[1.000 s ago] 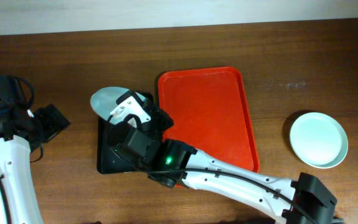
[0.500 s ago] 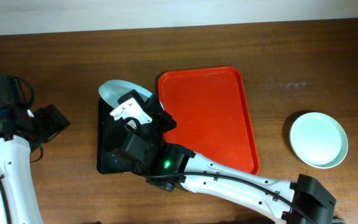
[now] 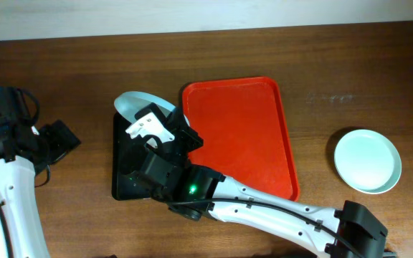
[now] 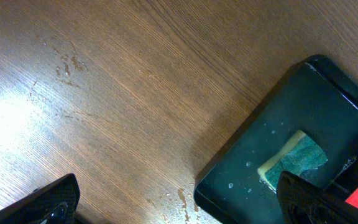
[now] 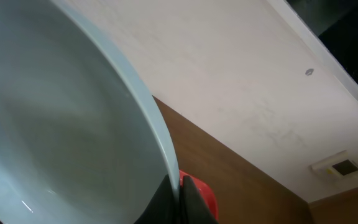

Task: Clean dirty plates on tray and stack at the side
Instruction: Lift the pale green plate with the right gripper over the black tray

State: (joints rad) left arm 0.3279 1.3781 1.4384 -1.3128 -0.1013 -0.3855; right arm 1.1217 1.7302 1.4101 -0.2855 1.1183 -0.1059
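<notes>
The right gripper (image 5: 178,198) is clamped on the rim of the pale blue plate (image 3: 136,103), holding it tilted over the black tray (image 4: 303,106), just beside the red-orange tray (image 3: 239,136). The mint green plate (image 3: 368,161) rests on the table (image 3: 321,64), well apart. The left gripper (image 4: 182,202) stands with fingers spread, holding nothing.

Right arm (image 3: 264,208): white links, black joint housings, black base block (image 3: 359,226).
Indicator lamp (image 3: 191,188): green, lit, set in a black right-arm housing.
Wrist bracket (image 3: 147,124): white plate, fitted on a black body.
Left arm (image 3: 0,188): white link, black housings, black cables (image 3: 29,100) looped.
Left tool fingers (image 4: 53,200): black, glossy.
</notes>
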